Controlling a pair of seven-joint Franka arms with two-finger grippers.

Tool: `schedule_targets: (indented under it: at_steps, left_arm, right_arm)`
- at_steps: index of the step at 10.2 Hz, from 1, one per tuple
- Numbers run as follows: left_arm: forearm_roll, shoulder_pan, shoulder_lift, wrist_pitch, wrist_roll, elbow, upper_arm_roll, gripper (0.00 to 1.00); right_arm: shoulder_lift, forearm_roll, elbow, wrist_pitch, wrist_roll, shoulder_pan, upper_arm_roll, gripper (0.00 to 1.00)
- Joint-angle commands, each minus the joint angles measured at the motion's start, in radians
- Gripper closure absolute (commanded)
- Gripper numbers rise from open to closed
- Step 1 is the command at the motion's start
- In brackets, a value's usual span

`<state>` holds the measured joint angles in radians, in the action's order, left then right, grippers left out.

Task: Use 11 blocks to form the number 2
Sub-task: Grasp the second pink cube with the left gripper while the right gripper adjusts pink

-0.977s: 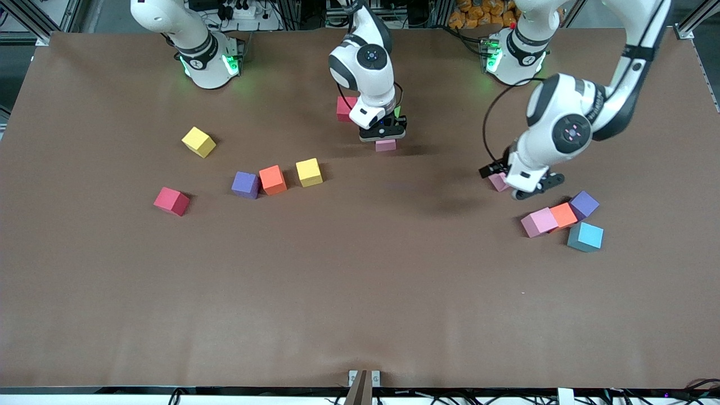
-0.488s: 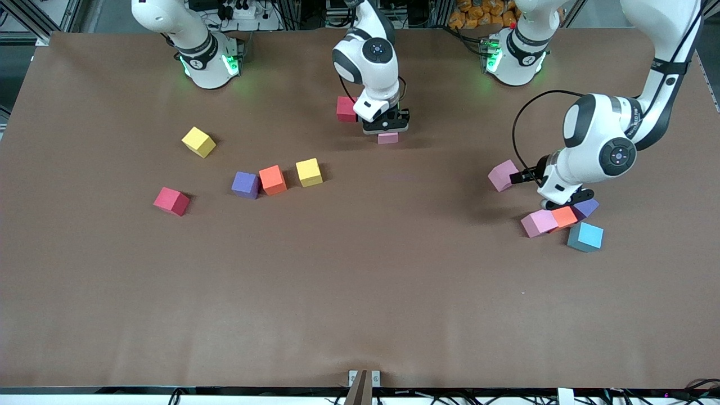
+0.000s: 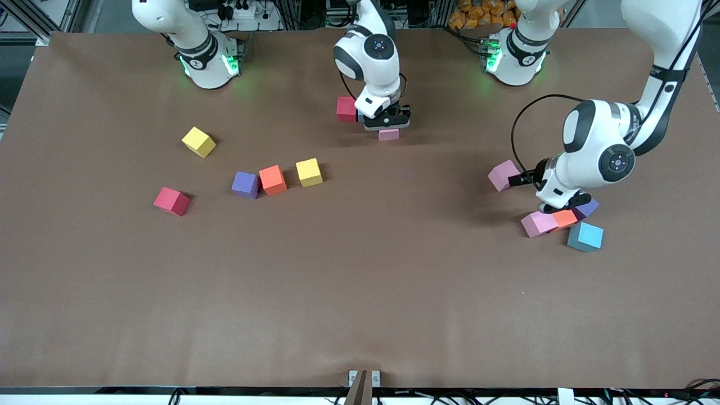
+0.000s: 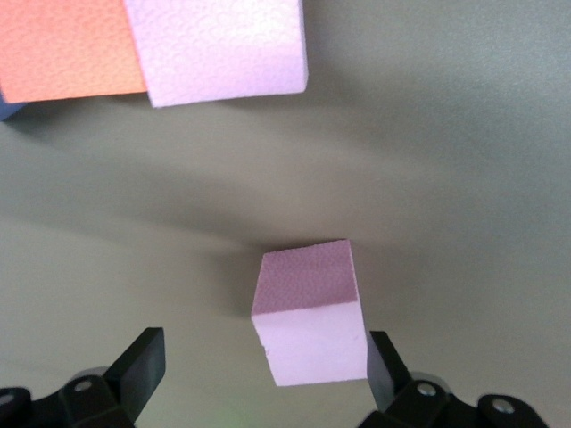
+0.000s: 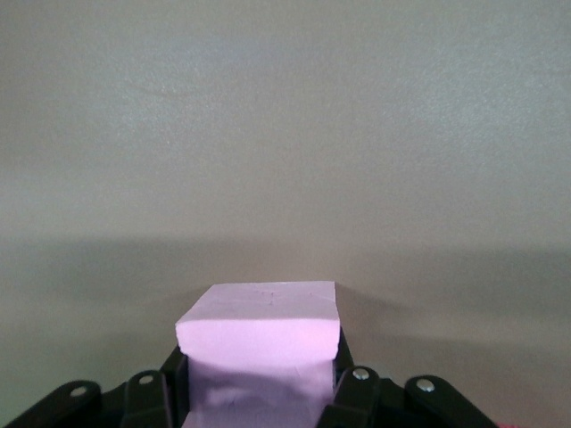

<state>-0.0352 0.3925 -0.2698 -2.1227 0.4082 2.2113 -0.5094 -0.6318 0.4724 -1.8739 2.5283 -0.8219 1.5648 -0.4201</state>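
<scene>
Nearest the front camera, toward the left arm's end of the brown surface (image 3: pixel 360 292), sits a light blue block (image 3: pixel 585 236). Just farther lies a touching row: a pink block (image 3: pixel 538 223), an orange block (image 3: pixel 564 219) and a purple block (image 3: pixel 586 208), the last partly hidden by the left arm. The left pincer (image 3: pixel 548 197) is well above the surface beside this group with its fingers (image 4: pixel 143 366) spread wide, holding nothing. In the left wrist view a lone pink cube (image 4: pixel 310 324) lies between the spread fingers, close to one of them; in the front view it sits on the surface a little farther than the row.

Toward the right arm's end, a red block (image 3: pixel 171 201) lies on its own. Slightly farther stand a purple cube (image 3: pixel 245 184), an orange cube (image 3: pixel 273 180) and a yellow cube (image 3: pixel 309 172) in a loose line, the first two nearly touching, the yellow one just apart. A second yellow block (image 3: pixel 198 142) lies farther still, tilted relative to the others.

Farthest, near the middle of the surface between the two bases, the right pincer (image 3: pixel 387 122) is pinching a small pink block (image 3: pixel 388 134) low at the surface; whether the block touches it cannot be told. A dark red block (image 3: pixel 346 109) stands just beside that pincer. No shape of a 2 is laid out; the blocks lie scattered
</scene>
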Motion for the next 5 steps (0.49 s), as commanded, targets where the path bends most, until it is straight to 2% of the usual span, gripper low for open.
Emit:
schedule_targets:
  at_steps: [1,2,3,4,5]
  left_arm:
    - [-0.018,0.000,-0.054,0.013,-0.011,-0.050,-0.004,0.00]
    - [-0.020,0.000,-0.071,0.013,-0.011,-0.057,-0.004,0.00]
    - [-0.025,0.000,-0.086,0.012,-0.012,-0.071,-0.004,0.00]
    - [-0.026,-0.003,-0.098,0.012,-0.012,-0.076,-0.004,0.00]
    - [-0.025,-0.009,-0.103,0.012,-0.006,-0.073,-0.003,0.00]
  right_arm:
    - [-0.003,0.022,-0.039,-0.008,-0.023,0.023,0.010,1.00]
    - [-0.003,0.022,-0.037,-0.009,-0.025,0.018,0.010,0.80]
    - [-0.002,0.022,-0.034,-0.009,-0.023,0.015,0.010,0.15]
    - [0.000,0.022,-0.030,-0.009,-0.025,0.012,0.007,0.00]
    - [0.003,0.023,-0.025,-0.009,-0.029,0.009,0.004,0.00]
